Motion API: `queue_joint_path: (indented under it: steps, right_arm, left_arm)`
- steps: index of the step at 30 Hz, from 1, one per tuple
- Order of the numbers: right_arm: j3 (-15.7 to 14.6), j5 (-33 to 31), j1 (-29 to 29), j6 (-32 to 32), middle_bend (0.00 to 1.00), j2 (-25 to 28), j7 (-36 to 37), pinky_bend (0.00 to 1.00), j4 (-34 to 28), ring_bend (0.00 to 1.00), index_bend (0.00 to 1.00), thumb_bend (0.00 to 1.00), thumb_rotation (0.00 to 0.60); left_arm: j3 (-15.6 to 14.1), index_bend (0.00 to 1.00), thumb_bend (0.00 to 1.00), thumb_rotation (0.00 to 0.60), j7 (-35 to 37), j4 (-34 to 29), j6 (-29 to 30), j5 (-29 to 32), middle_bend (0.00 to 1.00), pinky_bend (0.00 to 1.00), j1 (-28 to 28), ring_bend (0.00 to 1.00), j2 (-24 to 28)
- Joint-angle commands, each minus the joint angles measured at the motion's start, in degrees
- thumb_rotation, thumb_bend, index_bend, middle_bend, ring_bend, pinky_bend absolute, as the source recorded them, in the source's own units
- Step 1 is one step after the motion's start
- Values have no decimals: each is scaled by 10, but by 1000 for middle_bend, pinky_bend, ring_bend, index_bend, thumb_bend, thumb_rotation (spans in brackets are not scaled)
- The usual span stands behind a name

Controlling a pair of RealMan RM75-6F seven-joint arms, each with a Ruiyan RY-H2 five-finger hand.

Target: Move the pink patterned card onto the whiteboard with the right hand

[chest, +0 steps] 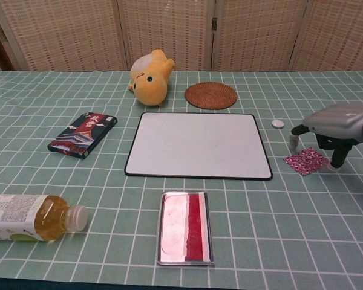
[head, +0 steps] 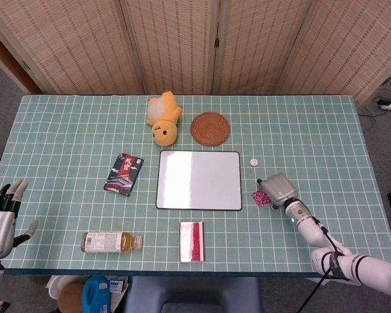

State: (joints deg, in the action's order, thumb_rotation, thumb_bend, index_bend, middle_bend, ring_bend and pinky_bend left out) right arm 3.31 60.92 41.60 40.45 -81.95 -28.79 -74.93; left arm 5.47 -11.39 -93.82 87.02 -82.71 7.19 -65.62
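The pink patterned card (head: 260, 197) (chest: 305, 162) lies flat on the green grid cloth, just right of the whiteboard (head: 199, 180) (chest: 198, 145). My right hand (head: 277, 189) (chest: 334, 124) hovers directly over the card's right part, palm down, fingers pointing down around it. Whether the fingertips touch the card I cannot tell; the card still lies flat. My left hand (head: 1, 215) rests open off the table's near left corner, fingers spread, holding nothing.
A yellow plush toy (head: 163, 119) and a woven coaster (head: 210, 128) lie behind the board, a small white cap (head: 253, 161) to the right of it. A dark card box (head: 124, 174) lies left, a tea bottle (head: 111, 242) front left, a red-white tin (head: 191, 241) in front.
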Motion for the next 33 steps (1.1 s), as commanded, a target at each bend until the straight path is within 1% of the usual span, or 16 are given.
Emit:
queue_joint_path:
  steps: [1, 18, 33]
  right_arm:
    - [-2, -3, 3, -1, 991, -2, 0, 1000, 2, 1000, 267, 206, 600]
    - [-17, -20, 13, 0, 995, -9, -7, 1000, 13, 1000, 268, 207, 600]
    - [-25, -23, 15, 8, 996, -17, -6, 1000, 23, 1000, 360, 207, 600]
  left_arm:
    - [0, 48, 281, 600, 0, 0, 0, 0, 67, 55, 0, 70, 0]
    - [1, 48, 281, 600, 7, 8, 1, 0, 67, 55, -1, 70, -3]
    - [1, 48, 281, 600, 11, 13, -1, 0, 66, 55, -1, 70, -5]
